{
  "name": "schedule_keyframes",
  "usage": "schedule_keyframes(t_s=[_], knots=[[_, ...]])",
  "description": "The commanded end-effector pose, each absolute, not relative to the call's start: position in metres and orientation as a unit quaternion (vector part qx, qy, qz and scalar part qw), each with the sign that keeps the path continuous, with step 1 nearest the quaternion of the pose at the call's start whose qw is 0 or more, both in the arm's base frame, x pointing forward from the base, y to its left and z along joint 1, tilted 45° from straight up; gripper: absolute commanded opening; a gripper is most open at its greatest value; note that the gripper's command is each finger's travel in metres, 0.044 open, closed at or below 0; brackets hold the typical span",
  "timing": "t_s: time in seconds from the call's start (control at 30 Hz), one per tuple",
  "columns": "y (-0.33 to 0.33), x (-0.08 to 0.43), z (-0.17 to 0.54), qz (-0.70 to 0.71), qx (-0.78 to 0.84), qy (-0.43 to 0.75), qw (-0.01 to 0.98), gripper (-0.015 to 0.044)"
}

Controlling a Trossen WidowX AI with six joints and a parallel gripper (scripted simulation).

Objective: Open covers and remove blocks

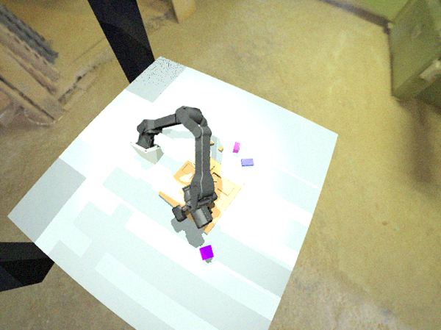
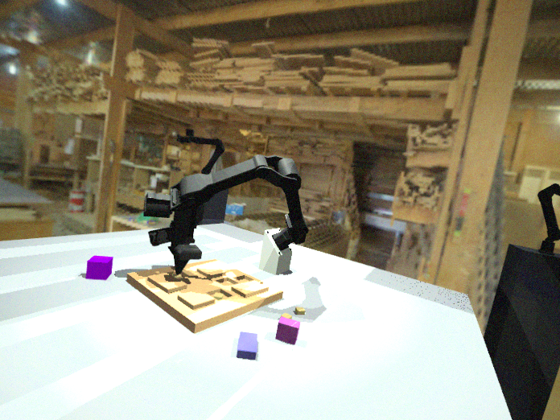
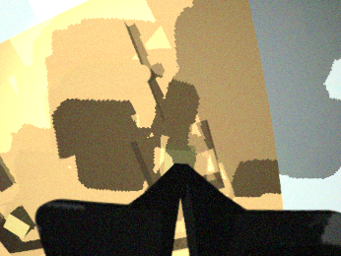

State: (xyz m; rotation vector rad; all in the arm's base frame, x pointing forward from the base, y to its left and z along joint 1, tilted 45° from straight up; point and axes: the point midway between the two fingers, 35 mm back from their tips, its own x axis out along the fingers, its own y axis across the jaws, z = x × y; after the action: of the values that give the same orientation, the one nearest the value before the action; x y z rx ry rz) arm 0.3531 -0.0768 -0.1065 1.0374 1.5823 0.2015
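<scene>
The wooden puzzle board lies under the arm. My gripper is shut and empty, tips down at or just above the board's far-left part in the exterior view; contact is unclear. One raised cover is beside the tips, another cover is at the near corner and a third cover is at the right. Open recesses show between covers. A purple cube, a magenta block and a blue block rest on the table off the board. Shadows blur the wells by the tips.
Two small yellow pieces lie on the table between the board and the arm's side; one yellow piece shows clearly. The arm's pale base stands behind the board. A small pale yellow piece shows at the wrist view's lower left.
</scene>
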Motion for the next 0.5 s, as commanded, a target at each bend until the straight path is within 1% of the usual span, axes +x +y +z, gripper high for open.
schedule_keyframes(t_s=[0.0, 0.03, 0.07, 0.2, 0.23, 0.47], knots=[[-0.083, 0.355, -0.101, 0.082, 0.445, 0.676, 0.582, 0.0000], [-0.083, 0.355, -0.100, 0.081, 0.445, 0.676, 0.581, 0.0000], [-0.079, 0.353, -0.104, 0.085, 0.445, 0.678, 0.579, 0.0026], [-0.094, 0.353, -0.090, 0.083, 0.445, 0.677, 0.580, 0.0131], [-0.099, 0.353, -0.085, 0.082, 0.445, 0.677, 0.580, 0.0144], [-0.119, 0.351, -0.065, 0.080, 0.445, 0.677, 0.581, 0.0144]])
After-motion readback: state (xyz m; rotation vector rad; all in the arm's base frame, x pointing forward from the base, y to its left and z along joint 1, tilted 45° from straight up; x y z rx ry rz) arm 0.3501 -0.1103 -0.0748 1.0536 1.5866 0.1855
